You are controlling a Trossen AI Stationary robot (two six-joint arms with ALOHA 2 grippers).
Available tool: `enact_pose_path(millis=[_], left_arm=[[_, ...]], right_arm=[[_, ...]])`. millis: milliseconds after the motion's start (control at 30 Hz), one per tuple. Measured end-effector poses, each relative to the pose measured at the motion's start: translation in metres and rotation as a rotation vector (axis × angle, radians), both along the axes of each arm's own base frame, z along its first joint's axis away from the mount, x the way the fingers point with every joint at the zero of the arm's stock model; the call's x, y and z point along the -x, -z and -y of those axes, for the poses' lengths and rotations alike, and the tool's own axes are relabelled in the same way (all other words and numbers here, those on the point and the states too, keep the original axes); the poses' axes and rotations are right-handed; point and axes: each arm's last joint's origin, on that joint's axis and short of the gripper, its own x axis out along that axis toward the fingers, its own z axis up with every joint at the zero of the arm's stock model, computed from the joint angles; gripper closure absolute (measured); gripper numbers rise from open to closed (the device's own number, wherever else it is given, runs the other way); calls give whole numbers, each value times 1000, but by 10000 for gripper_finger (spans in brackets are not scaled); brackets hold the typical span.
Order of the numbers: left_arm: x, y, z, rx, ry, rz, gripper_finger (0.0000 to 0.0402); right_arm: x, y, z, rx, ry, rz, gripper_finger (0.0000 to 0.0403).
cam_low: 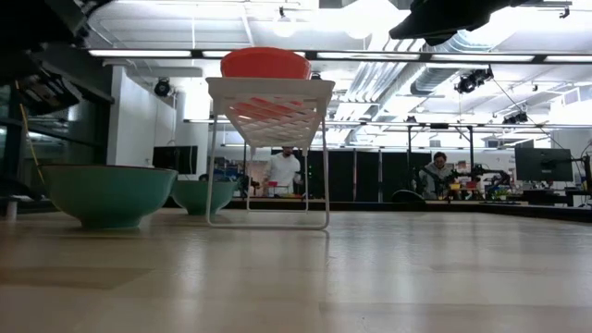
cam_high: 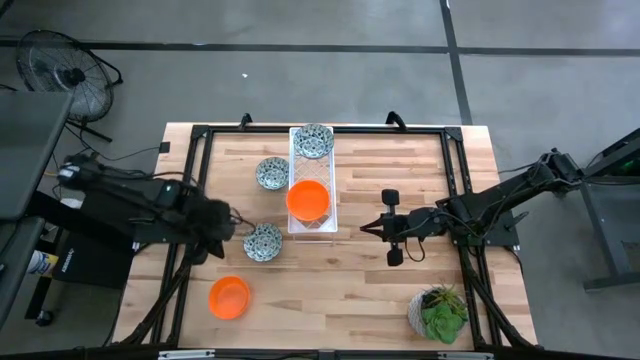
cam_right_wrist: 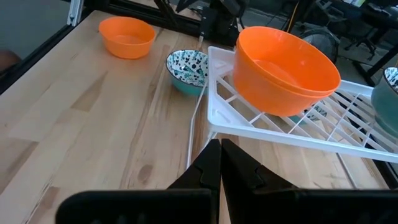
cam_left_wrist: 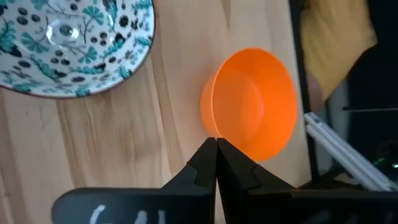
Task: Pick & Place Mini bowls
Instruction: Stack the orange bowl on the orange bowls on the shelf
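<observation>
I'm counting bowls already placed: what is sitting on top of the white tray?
On the white tray: an orange bowl, which looks like two nested in the right wrist view, and a patterned bowl at the far end. Anything under the orange bowl is hidden.

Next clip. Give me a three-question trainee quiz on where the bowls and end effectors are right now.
1. How many patterned bowls sit off the white tray?
2. True or false: the left end effector grips the lone orange bowl.
3. The potted plant stands: A beside the left arm, B near the right arm, C on the tray?
Key: 1. Two. 2. False; it is shut on nothing. 3. B.
</observation>
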Motion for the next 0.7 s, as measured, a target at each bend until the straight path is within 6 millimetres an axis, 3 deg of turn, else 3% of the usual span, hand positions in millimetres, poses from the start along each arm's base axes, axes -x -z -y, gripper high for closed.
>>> enact_pose_path(millis=[300, 700], left_arm=[[0, -1, 49, -95, 14, 15, 401], [-11, 28, 99, -194, -48, -168, 401]], right_arm=[[0, 0, 0, -8, 3, 0, 403], [0, 0, 0, 12, -9, -7, 403]])
